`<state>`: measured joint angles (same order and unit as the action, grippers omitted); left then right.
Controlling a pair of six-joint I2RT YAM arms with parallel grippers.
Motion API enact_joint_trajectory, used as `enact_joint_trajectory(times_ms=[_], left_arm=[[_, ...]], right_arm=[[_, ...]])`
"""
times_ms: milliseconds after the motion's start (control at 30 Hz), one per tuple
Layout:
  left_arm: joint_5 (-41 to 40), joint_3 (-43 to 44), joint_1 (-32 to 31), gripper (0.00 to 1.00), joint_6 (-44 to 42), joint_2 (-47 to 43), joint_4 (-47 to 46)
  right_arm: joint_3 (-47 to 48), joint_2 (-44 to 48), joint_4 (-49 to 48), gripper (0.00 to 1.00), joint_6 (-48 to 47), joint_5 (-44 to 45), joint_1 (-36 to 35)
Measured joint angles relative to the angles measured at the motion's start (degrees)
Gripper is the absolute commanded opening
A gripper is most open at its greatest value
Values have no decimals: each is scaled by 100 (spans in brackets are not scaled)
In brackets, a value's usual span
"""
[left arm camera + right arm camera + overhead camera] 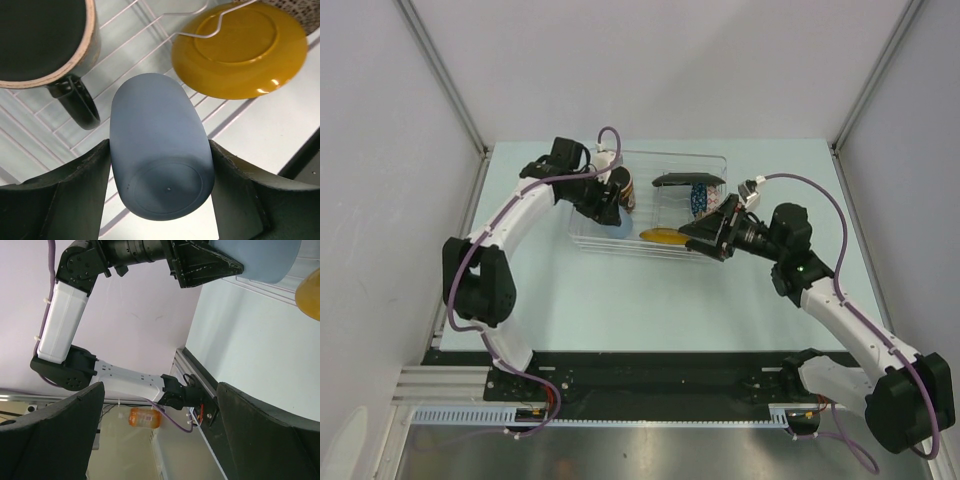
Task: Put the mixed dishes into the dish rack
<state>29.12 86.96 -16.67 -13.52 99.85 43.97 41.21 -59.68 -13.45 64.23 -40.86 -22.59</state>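
Narrow bare strip of dish rack (132,47) between mug (82,50) and yellow saucer (240,47), light-blue cup (160,150) over it

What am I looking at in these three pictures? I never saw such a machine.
Two robot arms with two-finger grippers stand at the edge of a table. One picture is from a camera above; the others are from a camera on each wrist. On the table is a clear dish rack with a dark mug, a yellow saucer, a black plate and a patterned bowl in it. The left gripper holds a light-blue cup above the rack. The right gripper is open and empty.
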Motion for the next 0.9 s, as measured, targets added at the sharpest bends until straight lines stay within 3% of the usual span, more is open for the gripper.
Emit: enact_joint_trajectory(times_ms=[767, 833, 900], left_arm=[[-1569, -522, -251, 0, -214, 304, -713], [-1615, -522, -302, 4, -232, 317, -728], [-1674, -522, -354, 14, -267, 337, -737]], right_arm=[[-313, 92, -109, 100, 120, -42, 109], [-328, 92, -131, 100, 138, -57, 109], [-345, 92, -142, 100, 157, -63, 118]])
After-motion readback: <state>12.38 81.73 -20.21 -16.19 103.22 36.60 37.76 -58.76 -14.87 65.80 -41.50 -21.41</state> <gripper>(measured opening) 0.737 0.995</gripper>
